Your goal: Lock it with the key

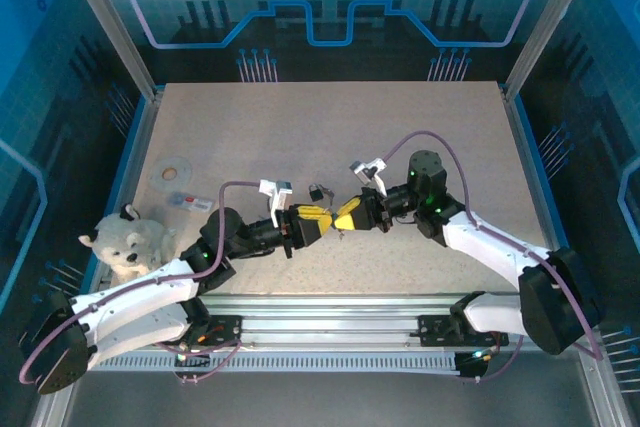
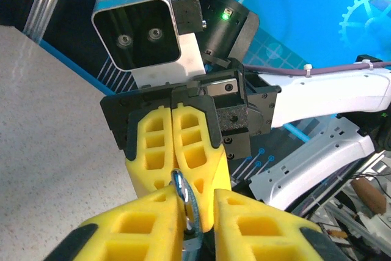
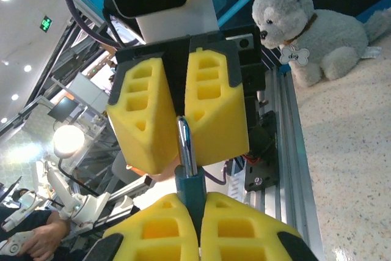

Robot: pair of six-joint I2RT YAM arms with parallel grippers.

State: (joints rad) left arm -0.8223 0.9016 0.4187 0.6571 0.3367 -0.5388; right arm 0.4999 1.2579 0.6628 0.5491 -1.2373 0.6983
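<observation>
Padlock (image 3: 189, 183) hung over the near part of the table (image 1: 300, 127), its body clamped in the right gripper (image 3: 197, 209). Its shackle (image 3: 186, 142) ran into the left gripper (image 2: 197, 198), whose fingers stood slightly apart, not visibly pinching. Judged step: lock steadied; next calls for bringing the key to the keyway.

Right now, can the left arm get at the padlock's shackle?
Probably yes. The shackle sits between the slightly parted fingers of the left gripper, while the right gripper is clamped on the padlock body and presents it head-on. Nothing stands between them.
</observation>
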